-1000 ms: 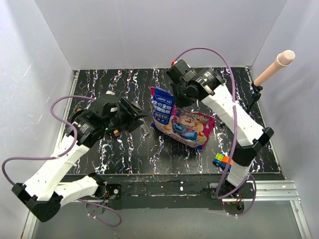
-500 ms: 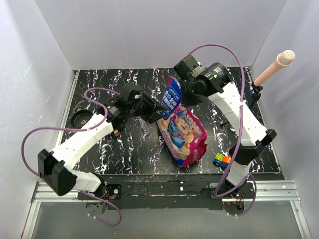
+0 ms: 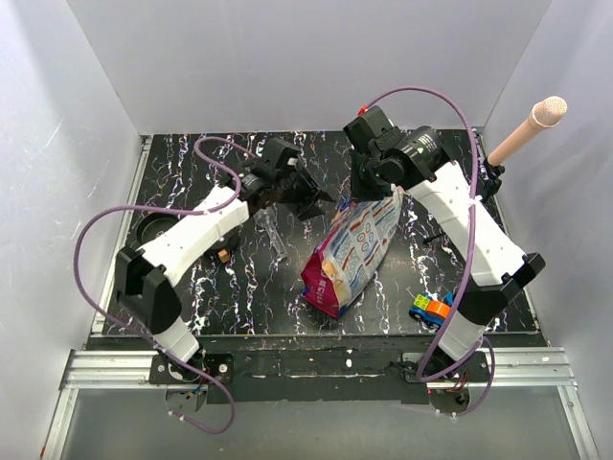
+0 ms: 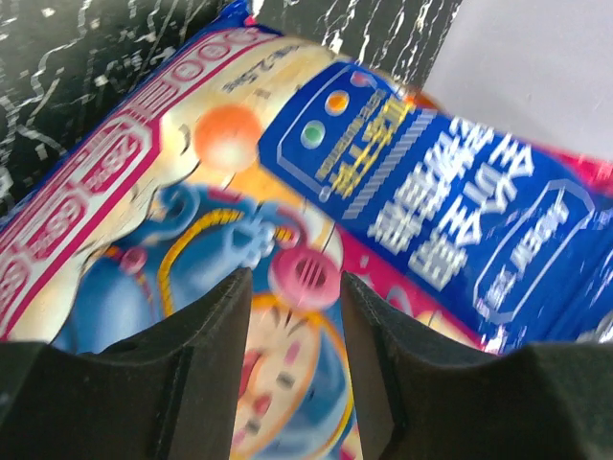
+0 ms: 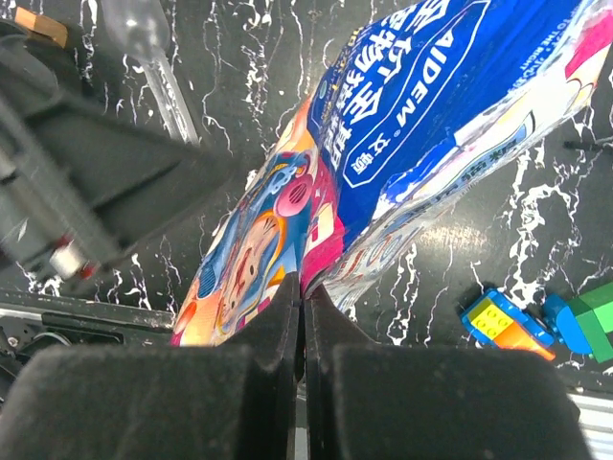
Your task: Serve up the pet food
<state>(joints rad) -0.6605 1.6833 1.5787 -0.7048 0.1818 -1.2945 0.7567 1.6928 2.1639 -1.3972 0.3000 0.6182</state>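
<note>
The pet food bag [image 3: 350,251], glossy magenta and blue with a cartoon cat, stands tilted at the table's middle with its bottom resting near the front. My right gripper [image 3: 376,198] is shut on the bag's top edge and holds that end up; in the right wrist view the fingers [image 5: 304,287] pinch the bag's [image 5: 402,125] edge. My left gripper [image 3: 316,203] is open, just left of the bag's upper part; the left wrist view shows the bag [image 4: 287,172] filling the space beyond the gripper [image 4: 295,287]. No kibble is visible.
A black bowl [image 3: 153,230] sits at the table's left edge. A clear plastic scoop [image 3: 271,232] lies left of the bag and also shows in the right wrist view [image 5: 153,57]. Colourful toy blocks [image 3: 428,307] lie at the front right. A pink microphone-like rod [image 3: 525,129] stands at the back right.
My right gripper has kept holding up the bag's top end, with the bag still standing tilted. My left arm has swung from the left toward the bag's upper part.
</note>
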